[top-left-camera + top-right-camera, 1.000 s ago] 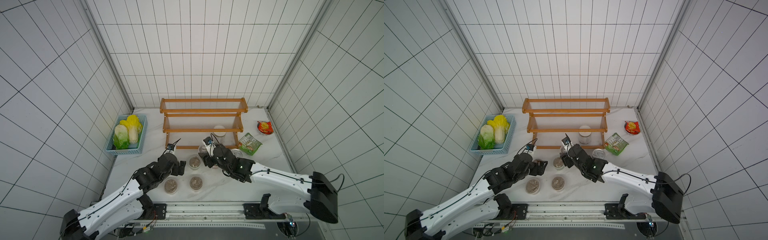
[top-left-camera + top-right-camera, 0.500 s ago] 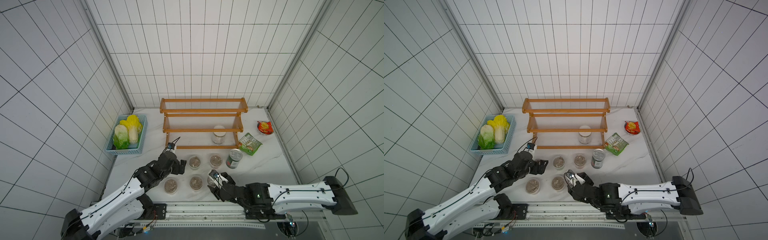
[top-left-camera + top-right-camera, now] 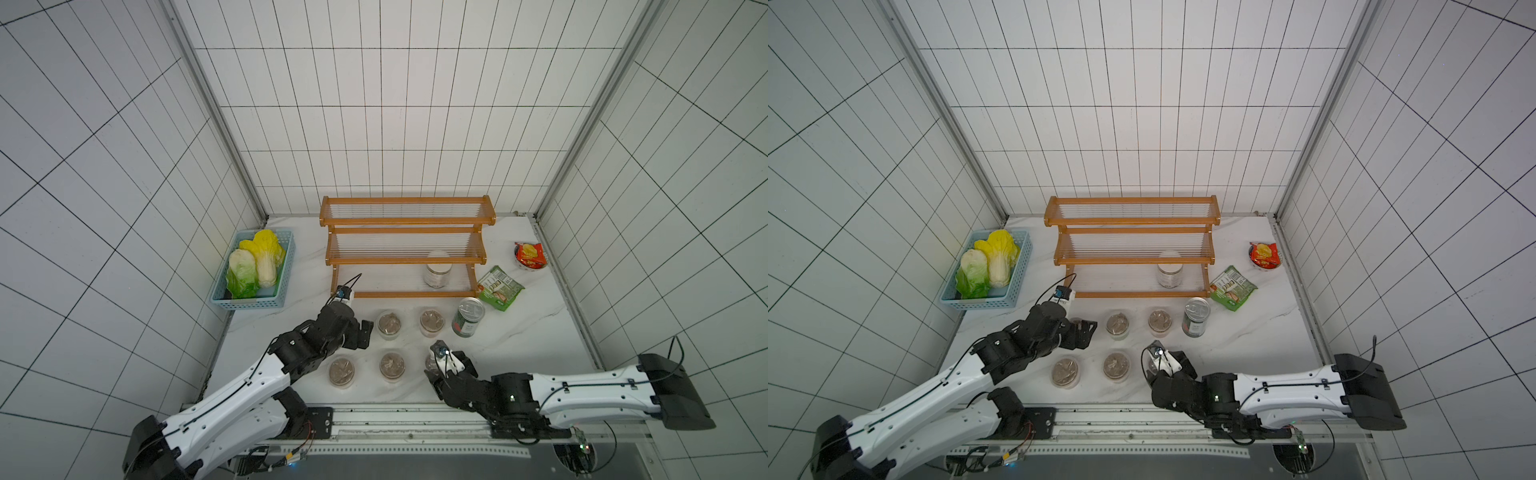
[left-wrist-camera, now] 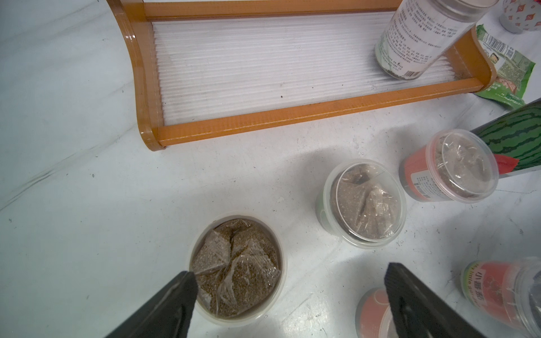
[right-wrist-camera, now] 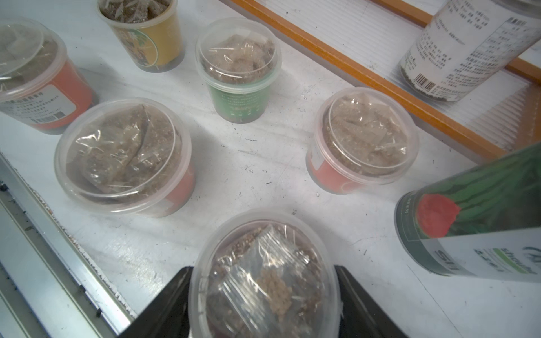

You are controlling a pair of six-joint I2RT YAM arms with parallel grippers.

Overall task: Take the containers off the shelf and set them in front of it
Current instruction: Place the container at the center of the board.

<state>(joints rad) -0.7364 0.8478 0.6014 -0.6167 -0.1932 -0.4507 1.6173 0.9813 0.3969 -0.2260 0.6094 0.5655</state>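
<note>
While the right claw (image 5: 263, 273) grips a clear lidded plastic cup (image 5: 263, 248), evidently to complete the near row, the left claw (image 4: 289, 273) gapes released; a white-lidded clear jar (image 3: 436, 274) stands on the lowest tier of the orange-brown wooden shelf (image 3: 407, 261).

On shelf (image 3: 405, 260) bottom tier, right end: jar (image 3: 436, 276). Before shelf: cups (image 3: 389, 324) in two rows, tin can (image 3: 467, 318) right of back row. Left of shelf: basket (image 3: 248, 304), cabbages (image 3: 253, 266) inside. Right of shelf: snack packet (image 3: 498, 289).
</note>
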